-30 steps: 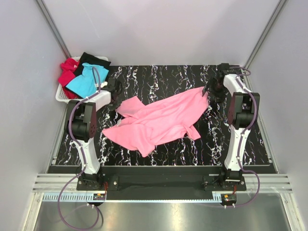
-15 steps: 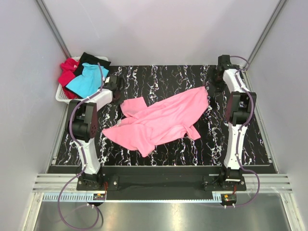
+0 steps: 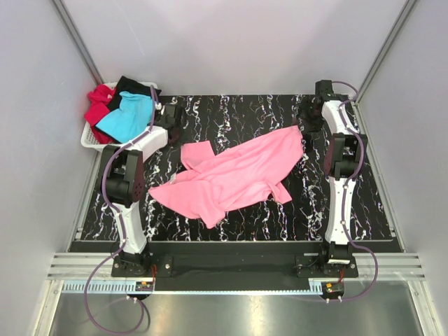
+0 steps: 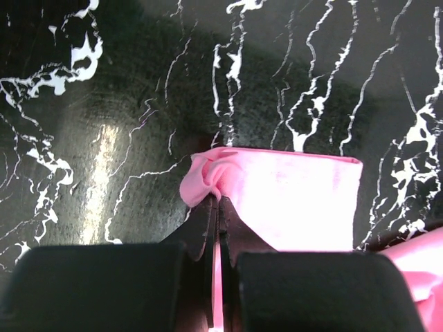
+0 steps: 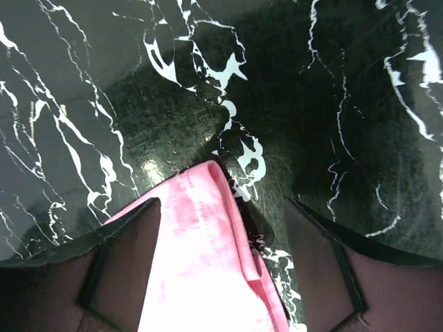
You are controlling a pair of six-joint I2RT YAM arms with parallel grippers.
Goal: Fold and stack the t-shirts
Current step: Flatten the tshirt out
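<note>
The pink t-shirt (image 3: 234, 175) lies spread and crumpled on the black marble table. In the left wrist view my left gripper (image 4: 219, 199) is shut, with a bunched corner of the pink sleeve (image 4: 291, 200) pinched at its tips; in the top view it (image 3: 173, 124) sits by the sleeve's back left corner. My right gripper (image 5: 223, 200) is open, its jaws wide on either side of the shirt's hem corner (image 5: 201, 263) without touching it; the top view shows it (image 3: 308, 117) just behind that corner. The turquoise (image 3: 126, 117), red (image 3: 98, 105) and black (image 3: 136, 87) t-shirts are piled in the basket.
The white plastic basket (image 3: 87, 140) stands at the table's back left corner, close to my left arm. Grey walls close in the table at the back and on both sides. The arm bases stand at the near edge.
The left gripper moved back and right; the pink sleeve now lies flatter and squarer. The right gripper moved back from the shirt's right corner, which stayed on the table.
</note>
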